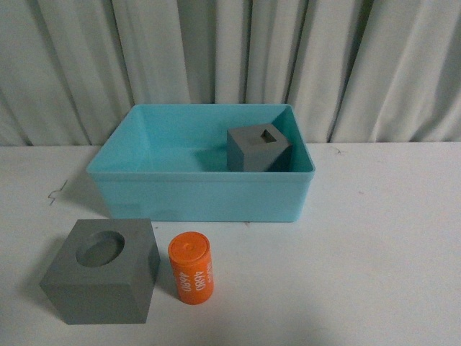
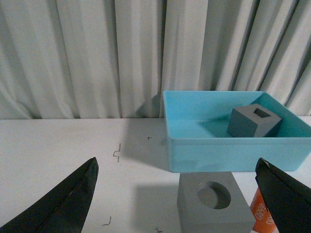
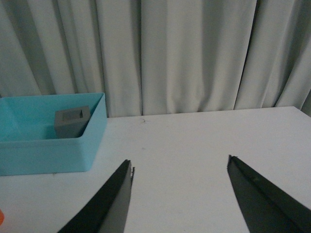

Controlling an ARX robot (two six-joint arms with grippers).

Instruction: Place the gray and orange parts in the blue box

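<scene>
Front view shows a white table with a pale pleated curtain behind it. The blue box stands in the middle of the table, towards the back. The gray cube with a square recess lies inside it, in the far right corner, and looks a little tilted. The gray cube with a round recess stands on the table before the box, to the left. The orange cylinder stands upright just beside this cube, on its right. The near wall of the box is between these two parts and the inside of the box. In the left wrist view the left gripper is spread wide, holds nothing, and the round-recess cube shows between its fingers. The right gripper is partly open, above bare table to the right of the box, and touches nothing.
</scene>
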